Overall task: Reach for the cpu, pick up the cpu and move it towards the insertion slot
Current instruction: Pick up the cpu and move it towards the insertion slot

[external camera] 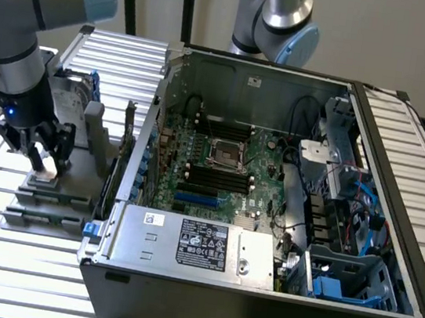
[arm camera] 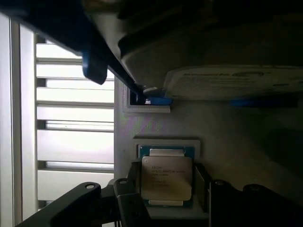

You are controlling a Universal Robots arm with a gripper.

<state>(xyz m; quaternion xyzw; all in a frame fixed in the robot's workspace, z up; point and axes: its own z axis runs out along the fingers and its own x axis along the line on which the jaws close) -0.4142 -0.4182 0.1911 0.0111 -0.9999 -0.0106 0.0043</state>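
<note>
The cpu [arm camera: 166,176], a small square chip with a silver-grey top, lies in a grey holder on the grey fixture [external camera: 49,198] outside the computer case, at the exterior view's left. My gripper [external camera: 47,163] is lowered onto that fixture. In the wrist view the gripper [arm camera: 168,189] straddles the chip, and its black fingers [arm camera: 134,185] press against two opposite edges. The insertion slot [external camera: 225,154], a dark square socket in a shiny frame, sits at the centre of the green motherboard [external camera: 260,183] inside the open case, well to the exterior view's right of the gripper.
The silver hard drive [arm camera: 227,80] with its blue bracket [arm camera: 97,66] stands just behind the cpu holder. The case wall [external camera: 124,194] rises between the fixture and the motherboard. A second robot arm [external camera: 280,18] hangs behind the case. A power supply [external camera: 193,243] fills the case's near side.
</note>
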